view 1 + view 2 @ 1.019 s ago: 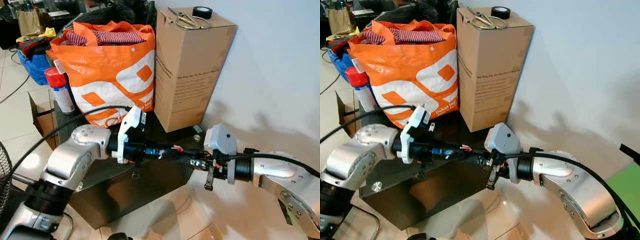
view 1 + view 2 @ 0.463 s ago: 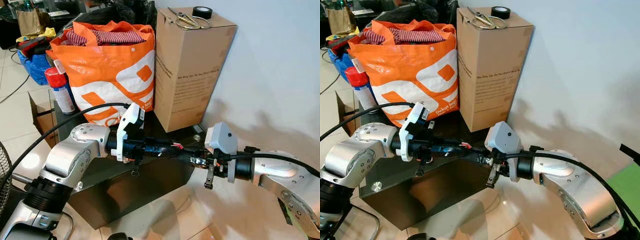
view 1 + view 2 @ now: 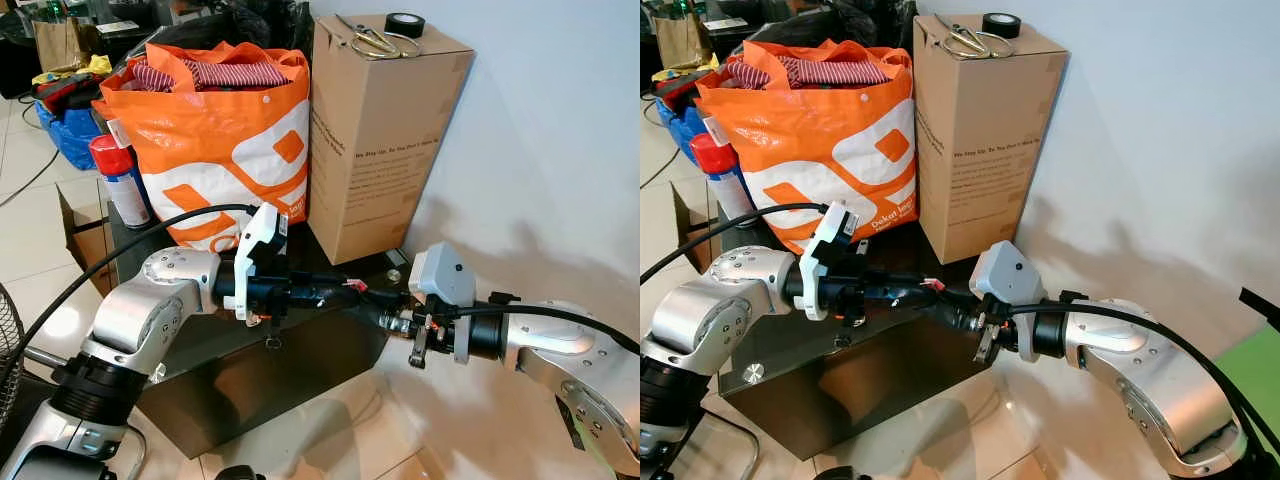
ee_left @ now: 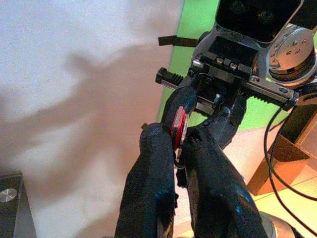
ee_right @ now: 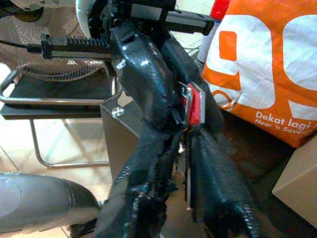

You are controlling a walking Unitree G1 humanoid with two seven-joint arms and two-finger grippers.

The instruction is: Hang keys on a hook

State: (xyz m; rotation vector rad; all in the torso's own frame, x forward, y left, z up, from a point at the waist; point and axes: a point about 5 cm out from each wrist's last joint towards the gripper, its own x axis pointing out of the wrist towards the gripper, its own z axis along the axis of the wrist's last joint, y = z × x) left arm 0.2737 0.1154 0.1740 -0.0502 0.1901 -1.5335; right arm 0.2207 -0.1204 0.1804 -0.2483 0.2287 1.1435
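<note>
I had both arms stretched toward each other in front of the robot, fingertip to fingertip, above the corner of a low dark glass table (image 3: 200, 385). The left gripper (image 3: 352, 290) reached in from the left and the right gripper (image 3: 385, 312) from the right. They met in the air so the keys (image 4: 179, 130) could be passed or re-gripped between them.

In the left wrist view, the keys showed as a red tag on a metal ring, pinched between the left gripper's two black fingers (image 4: 156, 168), which were closed on it. The right gripper's fingers (image 5: 208, 163) pressed in around the same red tag from the opposite side. I judged both grippers were clamped on the keys at once, which fits a handover in progress, though the overlap of black fingers made the exact contact hard to read.

Behind the arms, on the table, stood an orange shopping bag (image 3: 215, 140) stuffed with striped cloth, and just beside it a tall cardboard box (image 3: 375, 140) against the white wall (image 3: 550, 130). Scissors (image 3: 368, 38) and a roll of black tape (image 3: 404, 24) lay on the box top. I could not make out a hook anywhere, so hanging seemed some way off.
</note>
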